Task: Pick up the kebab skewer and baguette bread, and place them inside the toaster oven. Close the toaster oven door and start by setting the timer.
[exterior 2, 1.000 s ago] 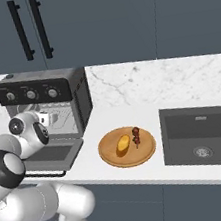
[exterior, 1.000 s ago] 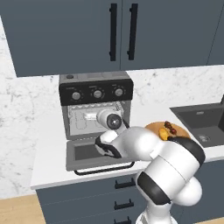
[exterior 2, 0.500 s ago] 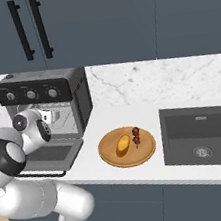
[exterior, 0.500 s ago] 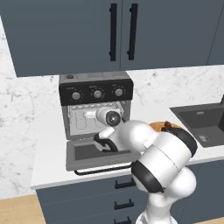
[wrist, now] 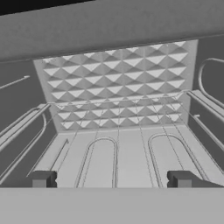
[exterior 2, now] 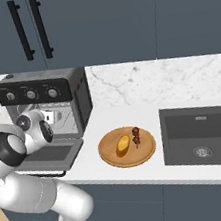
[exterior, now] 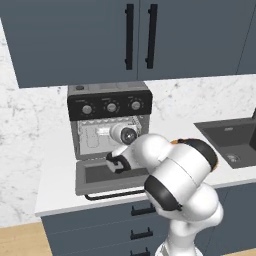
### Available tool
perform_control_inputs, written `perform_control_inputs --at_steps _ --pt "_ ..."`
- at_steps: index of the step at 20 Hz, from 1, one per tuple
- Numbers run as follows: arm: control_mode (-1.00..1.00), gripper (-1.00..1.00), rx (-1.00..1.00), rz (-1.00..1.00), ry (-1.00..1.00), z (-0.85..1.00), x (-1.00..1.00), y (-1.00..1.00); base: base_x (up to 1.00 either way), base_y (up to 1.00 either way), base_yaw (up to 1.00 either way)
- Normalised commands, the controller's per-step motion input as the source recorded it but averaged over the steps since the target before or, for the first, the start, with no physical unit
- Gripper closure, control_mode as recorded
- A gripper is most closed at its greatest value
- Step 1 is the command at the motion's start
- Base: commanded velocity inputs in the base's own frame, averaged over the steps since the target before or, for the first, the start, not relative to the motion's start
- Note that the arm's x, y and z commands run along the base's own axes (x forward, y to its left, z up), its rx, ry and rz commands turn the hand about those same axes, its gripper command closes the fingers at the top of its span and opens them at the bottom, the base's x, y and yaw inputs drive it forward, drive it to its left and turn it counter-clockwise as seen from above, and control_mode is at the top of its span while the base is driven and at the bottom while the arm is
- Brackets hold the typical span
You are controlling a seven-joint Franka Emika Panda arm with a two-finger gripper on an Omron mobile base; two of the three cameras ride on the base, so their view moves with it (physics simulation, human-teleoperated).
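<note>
Left base view: the boxy grey-silver toaster oven [exterior: 110, 125] stands on the white bench [exterior: 55, 175], its black panel carrying three round knobs; the toaster oven door [exterior: 107, 176] lies dropped flat toward the near edge, with the arm's hand at the open mouth. Right base view: a round wooden plate [exterior 2: 127, 146] right of the oven holds the stubby golden baguette bread [exterior 2: 122, 143], long axis near-to-far, and the kebab skewer [exterior 2: 136, 136] just beside it, roughly parallel; bare bench surrounds the plate, and a dark sink [exterior 2: 202, 133] lies farther right. Hand view: the gripper [wrist: 111, 179] has its jaws spread wide with nothing between them, facing the wire rack [wrist: 113, 153] and the quilted back wall.
</note>
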Motion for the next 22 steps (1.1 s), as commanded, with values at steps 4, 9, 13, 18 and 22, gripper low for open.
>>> perform_control_inputs --at_steps 4,9,13,18,22 --pt "-1.0 -1.0 0.0 0.0 0.01 -0.13 0.0 0.0 0.0 0.0 0.0" --pt "-1.0 -1.0 0.0 0.01 0.02 -0.04 0.0 0.0 0.0 0.0 0.0" --pt "-1.0 -1.0 0.0 0.0 0.12 0.0 0.0 0.0 0.0 0.0 0.0" --pt "-1.0 -1.0 -0.01 0.01 0.13 0.0 0.0 0.0 0.0 0.0 0.0" --pt "-1.0 -1.0 -0.04 0.03 0.17 -0.15 0.0 0.08 0.0 0.0 0.0"
